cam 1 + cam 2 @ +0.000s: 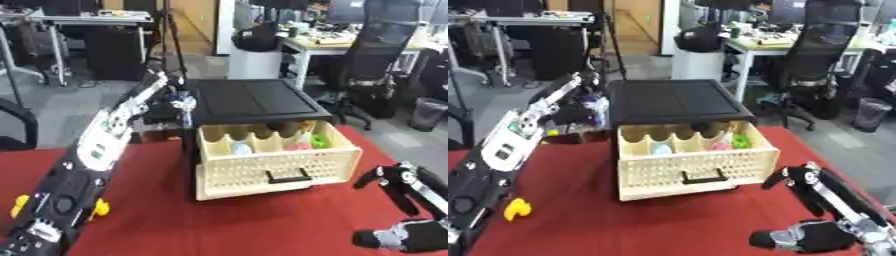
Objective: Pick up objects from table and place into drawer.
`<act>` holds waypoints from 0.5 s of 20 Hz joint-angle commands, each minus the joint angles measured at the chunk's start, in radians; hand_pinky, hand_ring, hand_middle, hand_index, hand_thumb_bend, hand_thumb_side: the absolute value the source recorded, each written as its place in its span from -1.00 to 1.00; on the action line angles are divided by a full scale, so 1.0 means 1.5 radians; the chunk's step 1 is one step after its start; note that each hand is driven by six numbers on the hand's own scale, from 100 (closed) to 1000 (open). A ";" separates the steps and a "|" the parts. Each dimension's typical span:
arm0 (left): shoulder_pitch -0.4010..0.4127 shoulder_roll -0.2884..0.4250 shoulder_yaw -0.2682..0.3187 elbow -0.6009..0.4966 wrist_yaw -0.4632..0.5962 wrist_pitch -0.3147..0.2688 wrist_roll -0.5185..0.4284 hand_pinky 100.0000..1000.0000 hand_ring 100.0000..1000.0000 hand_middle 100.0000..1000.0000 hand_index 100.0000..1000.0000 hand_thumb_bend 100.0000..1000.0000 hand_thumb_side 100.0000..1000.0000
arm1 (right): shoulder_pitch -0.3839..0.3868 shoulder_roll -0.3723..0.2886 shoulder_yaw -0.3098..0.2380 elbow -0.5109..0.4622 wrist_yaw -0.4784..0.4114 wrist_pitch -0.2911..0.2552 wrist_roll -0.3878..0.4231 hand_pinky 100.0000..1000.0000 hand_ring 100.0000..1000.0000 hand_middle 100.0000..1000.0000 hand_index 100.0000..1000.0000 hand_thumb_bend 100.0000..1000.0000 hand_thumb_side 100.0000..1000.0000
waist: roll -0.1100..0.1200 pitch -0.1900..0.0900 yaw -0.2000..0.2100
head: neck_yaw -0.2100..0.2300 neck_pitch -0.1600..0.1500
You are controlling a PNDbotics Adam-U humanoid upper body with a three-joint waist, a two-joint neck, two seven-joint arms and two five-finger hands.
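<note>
your left arm (96,150) reaches far across the red table (262,225) toward the back left corner of the black cabinet (249,100). your left hand (182,104) sits just beside that corner, at the cabinet's left edge, and the pictures do not let you tell whether its fingers are curled or straight, or whether it holds anything.

to the right of that hand and nearer to you, the cream drawer (276,167) stands pulled out of the cabinet, its black handle (289,176) facing you. inside it lie a pale blue object (241,148), a pink one (297,146) and a green one (321,140), with something yellowish (308,126) behind them at the back.

a yellow object (517,208) lies on the red table just beside your left forearm, much nearer to you than the left hand and well apart from the drawer.

your right hand (815,200) rests at the lower right, fingers pointing left and relaxed, holding nothing, near the drawer's right front corner but not touching it.
</note>
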 commanded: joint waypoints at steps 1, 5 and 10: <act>-0.026 0.001 -0.004 -0.007 -0.014 -0.018 0.028 -1.00 -1.00 -0.50 0.02 -1.00 -0.24 | -0.016 -0.004 0.001 -0.004 -0.007 -0.004 0.008 -1.00 -1.00 -1.00 0.22 0.91 0.25 | 0.003 -0.005 -0.008 | 0.010 -0.012; -0.032 -0.010 -0.012 -0.011 -0.022 -0.046 0.042 -1.00 -1.00 -0.50 0.02 -1.00 0.00 | -0.021 0.000 0.004 -0.002 -0.007 -0.005 0.011 -1.00 -1.00 -1.00 0.22 0.91 0.24 | 0.008 -0.001 -0.019 | 0.016 -0.014; -0.036 -0.019 -0.019 -0.016 -0.022 -0.060 0.046 -1.00 -0.99 -0.45 0.05 -1.00 0.04 | -0.023 0.002 0.005 -0.001 -0.008 -0.007 0.012 -1.00 -1.00 -1.00 0.22 0.90 0.24 | 0.009 -0.001 -0.022 | 0.020 -0.014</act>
